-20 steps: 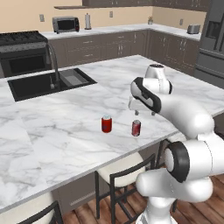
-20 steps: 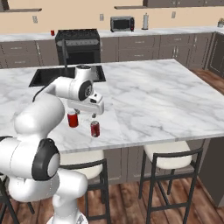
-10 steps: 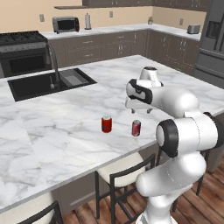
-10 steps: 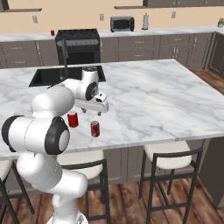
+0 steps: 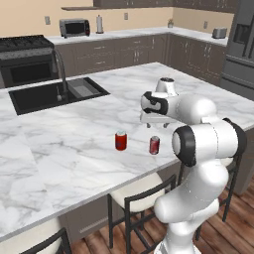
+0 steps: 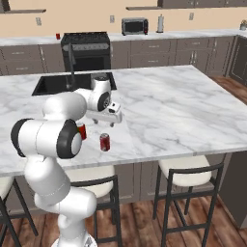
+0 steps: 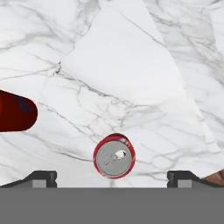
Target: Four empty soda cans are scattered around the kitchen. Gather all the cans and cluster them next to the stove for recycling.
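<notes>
- The gripper (image 7: 112, 178) hangs above the marble island counter (image 5: 74, 149), jaws spread wide and holding nothing.
- One red soda can (image 7: 114, 156) stands upright near the counter's near edge, seen top-down between the two fingertips, below them.
- A second red can (image 5: 120, 141) stands to its left, apart.

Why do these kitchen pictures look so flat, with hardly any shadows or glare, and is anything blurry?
Left base view: even, soft light; the two red cans cast only faint shadows on the marble counter. Right base view: no glare on the stove; distant counters look slightly soft. Hand view: the near can is seen top-down and sharp, the other can stretched sideways at the edge.
</notes>
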### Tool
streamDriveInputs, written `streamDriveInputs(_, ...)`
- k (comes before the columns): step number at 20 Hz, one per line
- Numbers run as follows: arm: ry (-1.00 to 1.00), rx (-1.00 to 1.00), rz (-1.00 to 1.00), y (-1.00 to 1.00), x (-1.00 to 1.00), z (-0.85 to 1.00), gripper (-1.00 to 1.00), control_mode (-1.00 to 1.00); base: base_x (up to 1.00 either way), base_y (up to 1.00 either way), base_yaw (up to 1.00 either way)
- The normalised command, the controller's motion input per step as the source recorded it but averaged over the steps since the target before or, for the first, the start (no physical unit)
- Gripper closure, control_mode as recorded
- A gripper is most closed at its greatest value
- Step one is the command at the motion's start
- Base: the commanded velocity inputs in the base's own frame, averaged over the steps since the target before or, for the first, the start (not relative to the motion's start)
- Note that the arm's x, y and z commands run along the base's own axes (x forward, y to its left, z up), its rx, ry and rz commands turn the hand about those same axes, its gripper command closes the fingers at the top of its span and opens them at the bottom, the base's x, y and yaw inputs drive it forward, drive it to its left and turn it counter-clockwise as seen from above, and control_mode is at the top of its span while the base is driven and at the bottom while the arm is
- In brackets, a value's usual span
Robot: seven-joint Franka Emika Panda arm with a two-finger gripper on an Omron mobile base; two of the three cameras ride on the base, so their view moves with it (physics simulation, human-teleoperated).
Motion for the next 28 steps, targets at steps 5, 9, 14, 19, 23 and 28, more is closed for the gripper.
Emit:
streamDriveInputs(5,0.01,-0.03,0.00,0.00,0.00,-0.20,-1.00,-1.00,0.00,0.00,0.00)
streamDriveInputs(9,0.01,-0.01,0.00,0.00,-0.13,-0.06,-1.00,-1.00,0.00,0.00,0.00)
streamDriveInputs(14,0.00,0.00,-0.01,0.00,-0.20,-0.04,-1.00,-1.00,0.00,0.00,0.00)
streamDriveInputs(19,0.00,0.00,-0.01,0.00,-0.14,-0.09,-1.00,-1.00,0.00,0.00,0.00)
streamDriveInputs(23,0.00,0.00,-0.01,0.00,-0.02,-0.11,-1.00,-1.00,0.00,0.00,0.00)
streamDriveInputs(28,0.00,0.00,0.00,0.00,0.00,-0.18,-1.00,-1.00,0.00,0.00,0.00)
